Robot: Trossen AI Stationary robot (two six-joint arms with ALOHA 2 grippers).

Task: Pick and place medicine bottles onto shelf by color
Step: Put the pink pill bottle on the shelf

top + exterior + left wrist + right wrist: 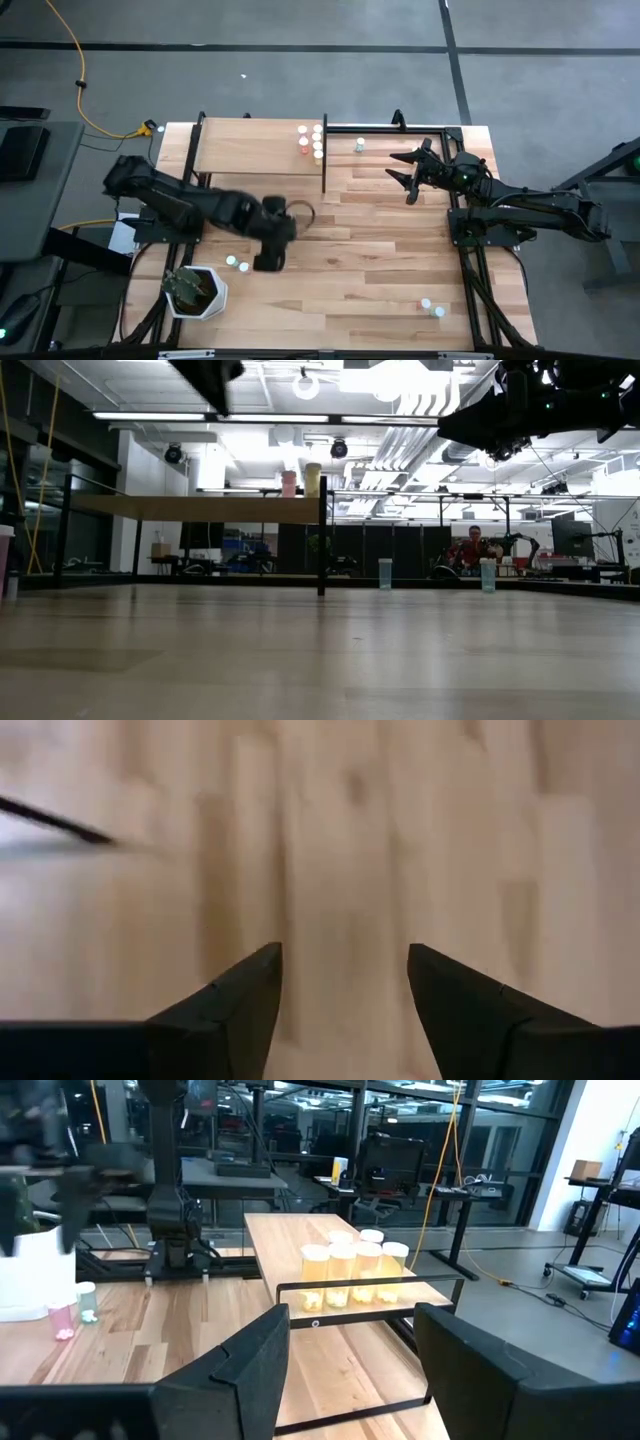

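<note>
Left gripper [268, 262] is hovering with released, empty jaws beside two loose medicine bottles [236, 264], apparently lining up a pick, while the right gripper [408, 170] is waiting, fingers spread, near the shelf [250, 146] holding sorted bottles

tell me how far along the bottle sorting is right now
Done: a cluster of bottles already stands at the shelf edge. In hand: nothing; the left gripper is open and empty beside two bottles near the plant pot, and the right gripper hangs open by the shelf. Left: that pair, one bottle beside the shelf, one by the right gripper and two at the near right.
</note>
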